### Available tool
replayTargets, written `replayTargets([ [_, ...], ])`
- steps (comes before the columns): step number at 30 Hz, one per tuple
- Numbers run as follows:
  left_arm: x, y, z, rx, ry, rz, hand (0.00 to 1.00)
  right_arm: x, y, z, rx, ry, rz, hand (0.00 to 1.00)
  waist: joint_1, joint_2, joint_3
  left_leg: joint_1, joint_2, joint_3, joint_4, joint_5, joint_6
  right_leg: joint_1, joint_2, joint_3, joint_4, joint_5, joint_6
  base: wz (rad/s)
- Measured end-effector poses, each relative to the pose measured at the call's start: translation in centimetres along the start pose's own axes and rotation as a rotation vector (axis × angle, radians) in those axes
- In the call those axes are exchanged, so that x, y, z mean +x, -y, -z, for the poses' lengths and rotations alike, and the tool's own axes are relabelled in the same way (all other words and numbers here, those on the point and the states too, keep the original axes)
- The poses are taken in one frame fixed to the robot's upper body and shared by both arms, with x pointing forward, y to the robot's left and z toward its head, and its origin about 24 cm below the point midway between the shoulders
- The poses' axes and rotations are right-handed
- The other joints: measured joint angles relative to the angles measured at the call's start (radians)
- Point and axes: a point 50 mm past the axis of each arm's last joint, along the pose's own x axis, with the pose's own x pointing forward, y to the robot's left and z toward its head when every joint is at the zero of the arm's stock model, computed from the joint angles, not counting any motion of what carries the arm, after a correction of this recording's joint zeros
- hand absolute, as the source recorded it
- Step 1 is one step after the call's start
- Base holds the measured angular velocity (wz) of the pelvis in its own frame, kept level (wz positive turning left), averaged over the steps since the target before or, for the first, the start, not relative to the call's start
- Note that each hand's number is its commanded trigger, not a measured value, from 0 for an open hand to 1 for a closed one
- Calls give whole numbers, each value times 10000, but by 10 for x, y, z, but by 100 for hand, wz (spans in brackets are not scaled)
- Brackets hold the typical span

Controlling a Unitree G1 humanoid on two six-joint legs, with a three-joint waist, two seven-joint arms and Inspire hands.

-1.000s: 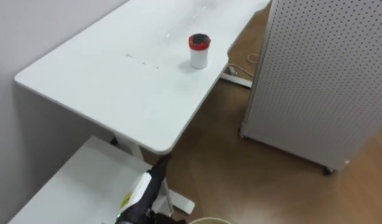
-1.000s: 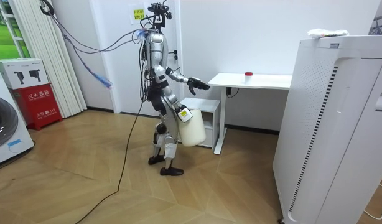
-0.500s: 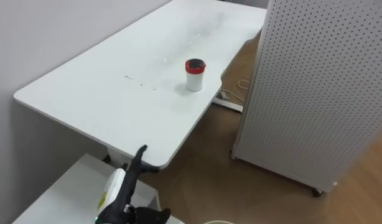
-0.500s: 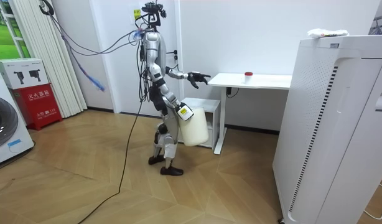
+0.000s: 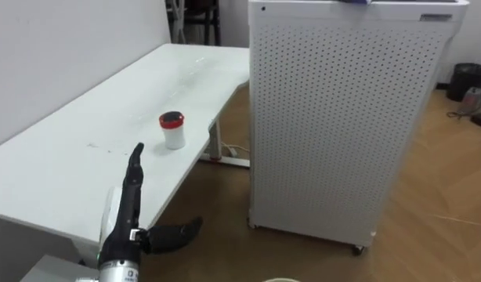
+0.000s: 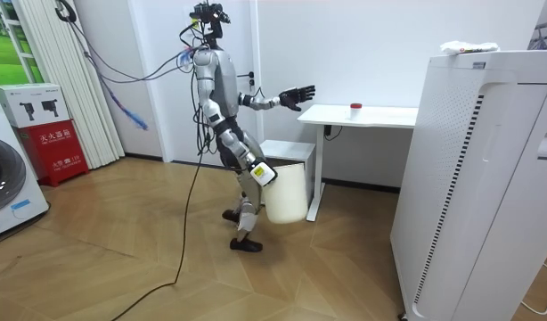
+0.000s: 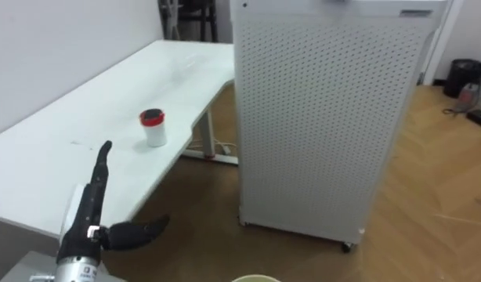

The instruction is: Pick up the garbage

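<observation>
Left robot hand [image 5: 129, 210] raised over near end of bench [image 5: 60, 168], fingers straight and aimed forward, thumb spread sideways, released, holding nothing. Well short of target. Likely garbage: white cup with red lid [image 5: 172, 130], upright on bench, untouched, well apart from fingertips. Flat, spread pose probably for lining up a reach, not yet a grasp.

Right robot hand [image 6: 260, 169] low at hip in room view, against white bucket [image 6: 287, 189]. Seems to be carrying it, but too small to read the grip: cannot tell. Bucket hanging low at the side, presumably for dropping the cup in after the pick, and for keeping the left arm's path free.

Standing off the bench's near corner in room view, torso leaning toward it, legs split as in a stride. Judged step: closing in on the cup, pick not yet begun.

Edges: cup close to bench's front edge, beside the inward curve of that edge. Risk of a sideways nudge sending it to the floor, so better to come in from above or from the wall side. Bare bench top all round the cup, nothing to dodge there. Wall along the bench's far side.

Open room: tall white perforated cabinet [image 5: 342, 117] across a strip of wooden floor [image 5: 428, 204] from the bench edge, tightening space on the bucket side. Low white shelf [image 6: 287, 150] under the bench near the legs, worth minding with the bucket. More open floor beyond the cabinet.
</observation>
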Motion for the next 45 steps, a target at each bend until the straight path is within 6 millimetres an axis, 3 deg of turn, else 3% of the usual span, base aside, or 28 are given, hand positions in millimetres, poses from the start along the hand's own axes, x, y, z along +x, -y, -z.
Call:
replayTargets([
  [4,1,-2,-3,-19,125,-273,0,0,3,-1,24,31,341,100,211,63,-43,140,-136,-345,-1125,-429,-158,12,181,292,-25,-23,-40,-22],
  [8,3,-3,-6,-115,253,-483,0,0,5,-1,119,6,376,100,174,176,-13,65,-198,-685,-932,-538,-212,10,324,323,-50,-95,13,-1],
  [10,4,-3,-8,-274,303,-544,0,0,5,1,120,-145,331,100,141,259,12,-87,-498,-1185,-712,-562,-292,163,357,386,-71,-195,39,6],
  [11,4,-3,-9,-307,312,-548,0,0,6,1,134,-160,348,100,103,241,17,-96,-631,-1287,-888,-670,-193,196,326,427,-79,-245,71,8],
  [12,4,-2,-9,-419,289,-625,0,-1,8,1,214,-198,432,100,117,156,63,-118,-861,-1311,-1564,-925,-131,235,241,541,-79,-310,173,-9],
  [14,4,-2,-9,-458,286,-844,0,-1,10,1,191,-215,574,100,305,190,42,-155,-1185,-1317,-3041,-960,-131,239,205,970,-88,-406,239,-37],
  [16,5,-6,-12,-489,429,-1355,0,-1,9,2,215,-264,570,100,575,182,37,-151,-1440,-1433,-5387,-780,-186,290,106,1223,-117,-445,406,-52],
  [17,5,-7,-13,-515,473,-1449,0,-1,8,3,222,-293,578,100,630,161,45,-156,-1508,-1529,-5784,-441,-168,289,72,1262,-117,-489,455,-43],
  [18,5,-9,-13,-493,494,-1645,0,-1,8,6,196,-424,575,100,701,94,-87,-71,-1592,-1478,-6083,-34,-114,344,20,1456,-164,-572,606,-30],
  [19,5,-11,-13,-472,499,-1820,0,-2,6,7,182,-494,531,100,729,0,-238,124,-1735,-1360,-6304,110,90,428,-123,1523,-313,-578,744,-28],
  [21,5,-13,-12,-444,470,-1950,0,-2,6,8,163,-518,446,100,788,-171,-244,382,-1813,-1097,-6273,107,286,708,-300,1539,-684,-528,914,-30],
  [24,6,-17,-12,-448,485,-2133,0,-2,6,7,158,-509,480,100,776,-155,-222,291,-1891,-998,-5661,-530,483,1057,-459,1452,-1091,-572,1133,-18],
  [26,7,-19,-14,-423,584,-2200,0,-1,6,5,65,-482,487,100,785,-150,-221,252,-2093,-1025,-5356,-983,593,1105,-593,1495,-986,-752,1312,-12],
  [28,8,-19,-17,-471,708,-2229,0,-2,9,3,-62,-421,563,100,774,-146,-214,368,-2367,-955,-5176,-1378,836,931,-1030,1281,34,-990,1594,-6],
  [30,9,-21,-18,-447,770,-2252,0,-1,10,1,-170,-321,605,100,750,-179,-182,637,-2569,-744,-5183,-1541,1060,537,-1444,1106,1258,-932,1700,-2],
  [31,9,-21,-18,-439,822,-2285,0,-1,10,1,-153,-310,616,100,760,-141,-153,814,-2634,-685,-5111,-1701,1175,388,-1637,969,1843,-782,1955,-5],
  [33,10,-23,-22,-452,1005,-2343,0,-1,9,0,-162,-286,539,100,841,-24,-87,962,-2611,-645,-5017,-1921,1273,268,-1880,517,2339,-462,2207,-13],
  [35,11,-25,-23,-416,1143,-2361,0,0,8,-3,-210,-194,506,100,1005,77,-65,988,-2547,-615,-5032,-2031,1351,62,-1922,326,2522,-188,2251,-21],
  [37,12,-28,-23,-345,1139,-2429,0,1,8,-6,-250,-97,463,100,1296,190,-33,1002,-2479,-841,-5329,-2036,1358,-526,-1874,319,2024,-629,2245,-34],
  [39,12,-29,-23,-334,1141,-2478,0,1,6,-6,-290,-100,347,100,1299,237,-50,1046,-2385,-1002,-5424,-2015,1319,-900,-1803,331,866,-648,2190,-8],
  [40,12,-30,-22,-319,1118,-2481,0,1,6,-6,-307,-106,369,100,1261,196,-55,1149,-2401,-1038,-5513,-2031,1282,-1010,-1869,345,-159,-215,2172,14],
  [41,11,-30,-21,-302,1091,-2479,0,1,6,-5,-317,-116,371,100,1237,153,-65,1214,-2424,-1033,-5562,-2053,1242,-1079,-1864,345,-420,541,2259,16],
  [42,9,-29,-20,-299,1001,-2446,0,0,6,-4,-349,-180,389,100,1207,162,-136,1377,-2369,-1089,-5671,-2056,1151,-952,-1802,253,-540,677,2207,0],
  [45,9,-30,-20,-312,1038,-2505,0,1,4,-6,-466,-142,242,100,1276,187,-163,1688,-2095,-1130,-6185,-1951,911,-407,-1361,54,-1350,966,2027,0],
])
